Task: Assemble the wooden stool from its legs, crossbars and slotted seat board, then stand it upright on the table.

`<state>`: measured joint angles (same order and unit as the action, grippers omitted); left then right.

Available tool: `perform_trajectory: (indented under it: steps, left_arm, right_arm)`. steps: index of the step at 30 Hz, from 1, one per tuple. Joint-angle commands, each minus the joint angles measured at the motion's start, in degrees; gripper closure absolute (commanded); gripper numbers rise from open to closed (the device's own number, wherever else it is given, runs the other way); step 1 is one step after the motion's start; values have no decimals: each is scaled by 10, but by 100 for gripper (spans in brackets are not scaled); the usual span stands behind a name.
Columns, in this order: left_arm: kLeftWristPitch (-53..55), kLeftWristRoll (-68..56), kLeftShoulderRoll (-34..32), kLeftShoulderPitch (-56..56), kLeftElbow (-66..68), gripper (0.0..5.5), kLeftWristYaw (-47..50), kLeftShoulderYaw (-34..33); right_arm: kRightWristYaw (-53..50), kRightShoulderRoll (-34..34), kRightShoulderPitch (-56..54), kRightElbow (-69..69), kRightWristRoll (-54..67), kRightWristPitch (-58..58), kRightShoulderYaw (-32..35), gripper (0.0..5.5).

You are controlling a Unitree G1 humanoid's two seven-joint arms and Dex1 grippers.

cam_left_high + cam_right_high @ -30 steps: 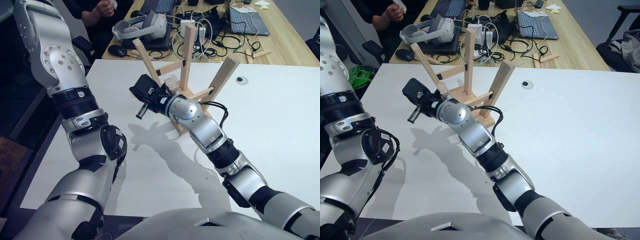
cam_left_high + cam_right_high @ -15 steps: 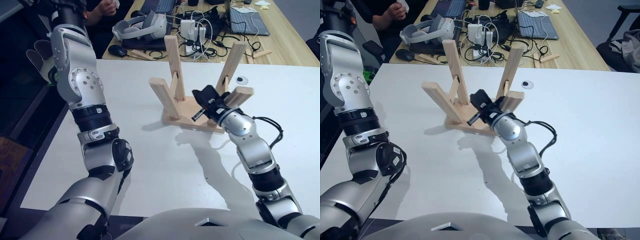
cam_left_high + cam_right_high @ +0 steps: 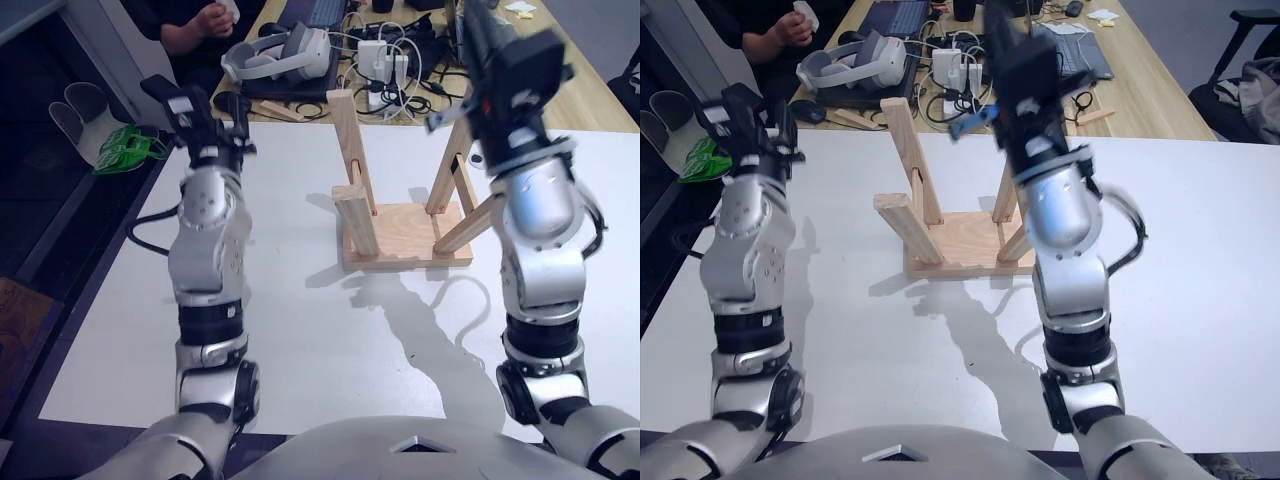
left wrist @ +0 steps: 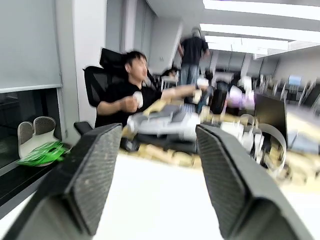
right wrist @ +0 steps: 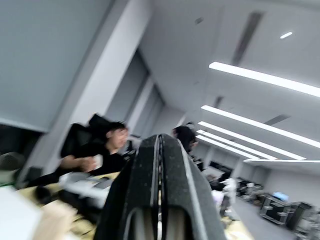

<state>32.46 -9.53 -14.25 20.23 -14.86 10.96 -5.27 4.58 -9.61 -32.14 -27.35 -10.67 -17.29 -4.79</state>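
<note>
Right arm has swung up and away from the stool [image 3: 405,232] and left arm has come down since a second ago; you're holding them raised over the bench [image 3: 300,340]. Left hand [image 4: 157,145] is sitting with fingers apart, gripping nothing. Right hand [image 5: 160,150] is keeping its fingers pressed together, empty. Stool is resting upside down mid-bench, seat board flat, legs pointing up. Right forearm is overlapping its right-side legs. Headset [image 3: 280,52], cables [image 3: 390,50] and laptop [image 3: 495,40] are lying on the desk behind.
</note>
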Motion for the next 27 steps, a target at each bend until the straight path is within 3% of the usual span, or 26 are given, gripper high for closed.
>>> perform_trajectory:
  steps: [1, 6, 9, 14, 18, 27]
  left_arm:
    - [125, -10, -41, -115, -94, 343, -76, 81]
    - [220, -25, -34, -162, -130, 415, -117, 111]
    - [225, -12, 0, -153, -89, 464, -104, 116]
    - [229, 2, 29, -143, -12, 540, -112, 138]
    - [259, -14, 51, -142, -14, 546, -139, 156]
    - [303, -31, 79, -140, -18, 546, -174, 173]
  right_arm:
    - [-20, -82, -40, 24, -52, -10, 86, 550]
    - [11, -140, 114, 113, -25, -34, 198, 550]
    - [80, -175, 180, 221, 19, -50, 221, 550]
    - [279, -232, 193, 349, 77, -98, 135, 550]
    - [383, -254, 213, 348, 100, -117, 66, 550]
    - [425, -279, 218, 305, 106, -209, 4, 550]
